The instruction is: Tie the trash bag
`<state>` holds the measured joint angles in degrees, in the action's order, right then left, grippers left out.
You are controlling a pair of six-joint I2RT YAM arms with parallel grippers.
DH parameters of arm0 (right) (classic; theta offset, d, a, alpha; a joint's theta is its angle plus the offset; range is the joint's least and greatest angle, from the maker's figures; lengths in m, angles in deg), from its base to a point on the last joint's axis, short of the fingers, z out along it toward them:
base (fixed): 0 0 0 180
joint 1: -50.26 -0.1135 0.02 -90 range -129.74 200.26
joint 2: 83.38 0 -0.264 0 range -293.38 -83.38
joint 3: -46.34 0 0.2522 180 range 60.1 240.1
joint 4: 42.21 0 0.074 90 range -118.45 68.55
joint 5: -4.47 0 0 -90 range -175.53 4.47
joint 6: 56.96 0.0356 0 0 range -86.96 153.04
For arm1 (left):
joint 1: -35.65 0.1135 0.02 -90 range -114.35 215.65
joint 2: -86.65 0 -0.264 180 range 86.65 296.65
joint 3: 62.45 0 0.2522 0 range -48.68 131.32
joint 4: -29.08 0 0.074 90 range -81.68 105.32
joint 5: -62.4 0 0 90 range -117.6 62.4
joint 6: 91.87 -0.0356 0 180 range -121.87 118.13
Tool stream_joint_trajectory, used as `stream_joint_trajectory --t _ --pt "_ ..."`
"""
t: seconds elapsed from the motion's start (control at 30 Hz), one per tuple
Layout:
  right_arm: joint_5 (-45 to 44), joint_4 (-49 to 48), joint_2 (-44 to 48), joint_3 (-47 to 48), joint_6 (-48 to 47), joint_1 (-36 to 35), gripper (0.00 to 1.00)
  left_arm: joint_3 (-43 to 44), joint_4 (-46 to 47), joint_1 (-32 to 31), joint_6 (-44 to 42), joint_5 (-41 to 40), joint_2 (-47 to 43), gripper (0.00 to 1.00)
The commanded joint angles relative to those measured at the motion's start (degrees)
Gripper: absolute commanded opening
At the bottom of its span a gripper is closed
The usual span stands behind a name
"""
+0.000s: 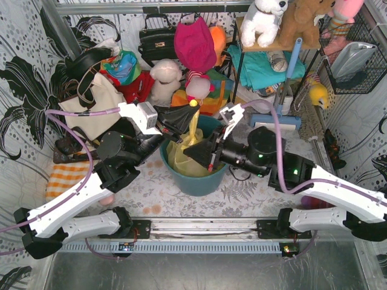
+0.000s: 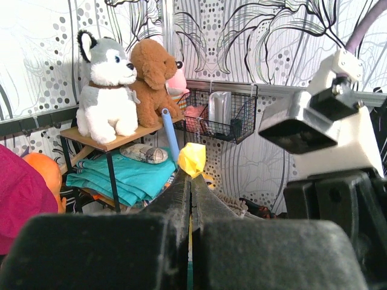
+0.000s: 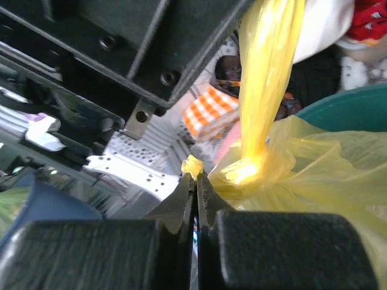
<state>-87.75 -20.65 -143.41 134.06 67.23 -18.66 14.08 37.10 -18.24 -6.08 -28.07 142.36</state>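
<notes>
Risk: left claw (image 2: 191,179) and right claw (image 3: 195,180), each pinched shut on trash bag (image 1: 181,158) tails, may tear thin plastic if overpulled

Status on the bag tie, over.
Left gripper shut on trash bag tail, pulled upward. Right gripper shut on a tail beside the gathered neck. Bag sits in teal bin; nothing blocking.

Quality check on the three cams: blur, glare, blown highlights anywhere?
Top external: even light, sharp, no glare on the trash bag. Left wrist: background plush toys sharp, left gripper dark and soft up close. Right wrist: the bag's knot blown out bright yellow, right gripper and background blurred.
</notes>
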Motion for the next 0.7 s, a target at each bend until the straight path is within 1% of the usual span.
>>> stream_joint_trajectory --t 0.0,0.1,0.2,0.27,0.5,0.67 --pt "-19.62 1.09 -2.04 2.26 -3.03 -5.94 0.00 0.29 1.41 0.36 -1.25 -1.21 -0.41 0.00" --pt "-28.79 1.17 -3.56 2.43 -2.79 -9.07 0.00 0.25 1.36 0.45 -1.09 -1.12 -0.52 0.00" --pt "-35.60 2.17 -4.90 2.77 -2.62 -11.58 0.00 0.08 1.21 0.45 -0.96 -1.01 -0.73 0.00" --pt "-38.61 3.11 -5.53 2.67 -2.25 -12.56 0.00 0.05 1.07 0.45 -0.81 -1.00 -0.94 0.00" --pt "-44.44 3.81 -5.83 -0.40 1.39 -13.25 0.00 0.07 1.25 0.45 -0.33 0.38 -1.14 0.00" --pt "-45.74 -3.72 -6.19 -4.71 1.90 -13.45 0.00 1.34 -0.68 0.47 0.33 3.19 -0.21 0.00"
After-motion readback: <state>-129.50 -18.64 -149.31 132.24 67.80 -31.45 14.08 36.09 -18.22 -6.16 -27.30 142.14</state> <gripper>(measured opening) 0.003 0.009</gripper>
